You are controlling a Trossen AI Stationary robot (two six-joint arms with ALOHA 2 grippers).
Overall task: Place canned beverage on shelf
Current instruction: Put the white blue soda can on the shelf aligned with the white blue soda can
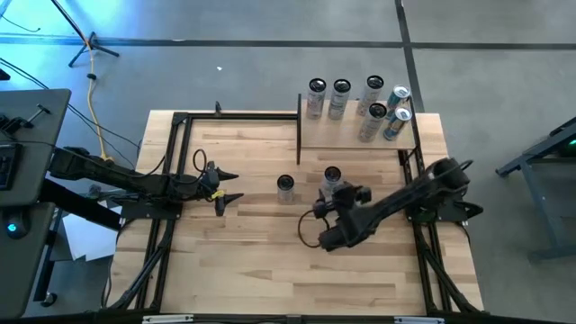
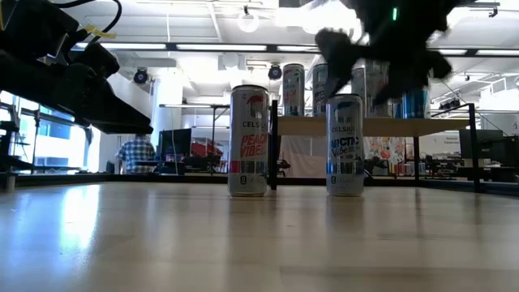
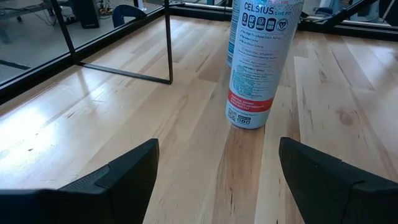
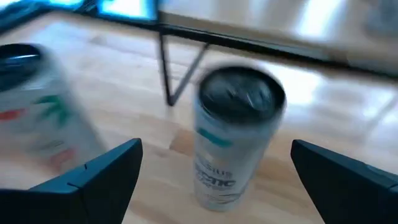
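Two Celsius cans stand upright on the wooden tabletop. One has a red band [image 1: 285, 185] [image 2: 248, 140] [image 3: 255, 62]. To its right stands the other [image 1: 331, 175] [image 2: 345, 144] [image 4: 235, 134]. The shelf [image 1: 346, 137] [image 2: 389, 126], a light-wood board on thin black posts, stands at the far right and bears several more cans [image 1: 360, 103]. My right gripper [image 1: 345, 193] [image 4: 216, 146] is open just short of the right-hand can, slanting down at it from the near side. My left gripper [image 1: 236, 185] [image 3: 217, 149] waits open left of the red-banded can.
Black frame rails [image 1: 180, 117] run along the table's far and side edges. The shelf's black posts [image 1: 299, 126] stand just beyond the two cans. Bare tabletop [image 1: 270, 270] lies toward the near edge. A person [image 2: 136, 154] sits in the room far behind.
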